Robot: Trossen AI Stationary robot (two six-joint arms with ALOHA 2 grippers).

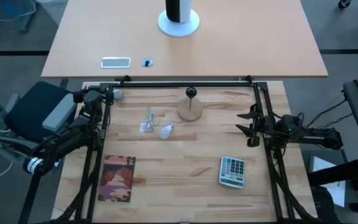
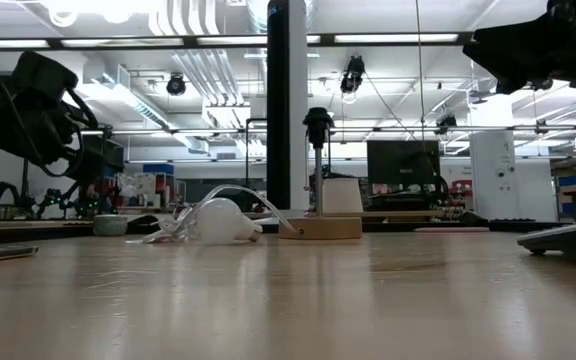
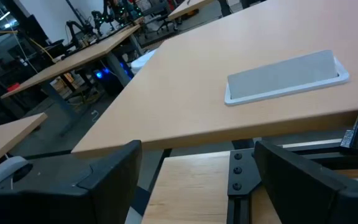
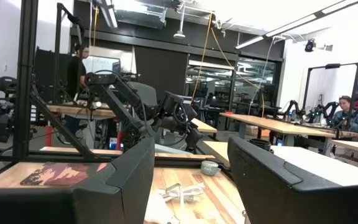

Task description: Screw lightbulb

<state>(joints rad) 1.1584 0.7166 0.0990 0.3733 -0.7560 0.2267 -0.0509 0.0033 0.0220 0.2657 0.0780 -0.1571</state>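
The lightbulb (image 1: pixel 166 131) (image 2: pixel 218 220), small and frosted white, lies on its side on the wooden table beside a crumpled clear wrapper (image 1: pixel 147 122) (image 4: pixel 179 195). Just beyond it stands a round wooden base (image 1: pixel 190 111) (image 2: pixel 320 228) with a black socket (image 1: pixel 191 93) (image 2: pixel 317 124) on an upright stem. My left gripper (image 1: pixel 98 94) (image 3: pixel 197 180) is open at the table's far left corner, pointing at the far edge. My right gripper (image 1: pixel 248 127) (image 4: pixel 191 180) is open at the table's right side, pointing left toward the bulb. Neither has anything between its fingers.
A calculator (image 1: pixel 232 171) (image 2: pixel 568 240) lies near right, a book (image 1: pixel 117 178) (image 4: pixel 55 174) near left, and a small grey bowl (image 1: pixel 117 94) (image 4: pixel 209 167) by the left gripper. A black frame (image 1: pixel 185 81) edges the table. Beyond is a second table with a grey plate (image 3: pixel 284 78).
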